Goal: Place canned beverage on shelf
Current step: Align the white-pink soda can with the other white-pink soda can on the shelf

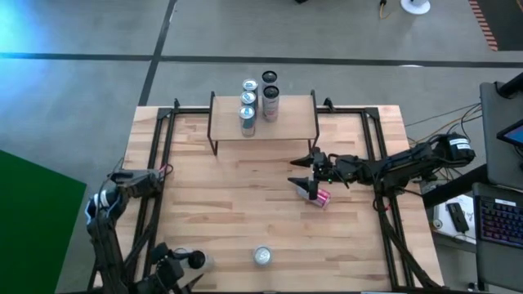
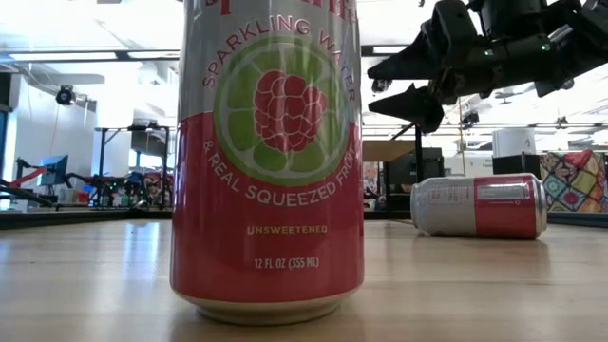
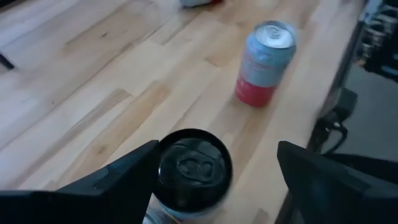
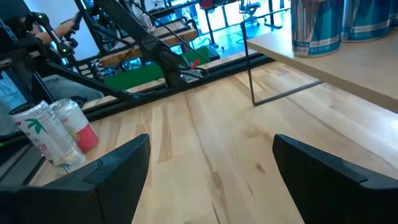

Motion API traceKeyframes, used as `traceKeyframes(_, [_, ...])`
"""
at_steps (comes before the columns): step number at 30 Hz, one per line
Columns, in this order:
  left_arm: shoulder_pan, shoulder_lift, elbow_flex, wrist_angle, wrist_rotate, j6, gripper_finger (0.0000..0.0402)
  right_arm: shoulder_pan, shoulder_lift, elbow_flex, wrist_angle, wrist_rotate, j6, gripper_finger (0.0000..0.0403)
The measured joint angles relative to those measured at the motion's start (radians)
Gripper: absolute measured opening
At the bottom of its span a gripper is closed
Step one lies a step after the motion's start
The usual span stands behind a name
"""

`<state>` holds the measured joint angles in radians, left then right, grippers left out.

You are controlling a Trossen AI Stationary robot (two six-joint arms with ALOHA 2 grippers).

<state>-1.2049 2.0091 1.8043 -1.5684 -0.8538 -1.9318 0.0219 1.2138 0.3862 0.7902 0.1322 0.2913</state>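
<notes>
The shelf (image 1: 263, 122) stands at the table's far edge with several cans (image 1: 258, 100) on its plank. A red and silver can (image 1: 320, 198) lies on its side mid-table, and my right gripper (image 1: 301, 173) hangs open just above it, pointing toward the table's left. A second red can (image 1: 262, 256) stands upright near the front edge. At the front left, my left gripper (image 3: 217, 150) is open around a black-topped can (image 3: 193, 168) that stands on the table. My left gripper has the black-topped can's rim (image 3: 163, 163) close against one finger (image 3: 134, 168), coming at it slanting down from the table's left. Whether that finger touches the can I cannot tell. The other finger (image 3: 311, 168) stands well apart from it.
Black metal frame rails (image 1: 159, 163) run along the table's left and right sides. The upright red can (image 3: 264, 62) stands a short way beyond my left gripper. The shelf's thin black leg (image 4: 252, 74) meets the table ahead of my right gripper.
</notes>
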Motion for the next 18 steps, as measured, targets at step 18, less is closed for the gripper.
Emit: traceKeyframes(18, [0.014,-0.049,-0.226,-0.003,0.087,-0.061,0.0338,0.011,0.0,-0.005,-0.04,0.001,0.031,0.0326])
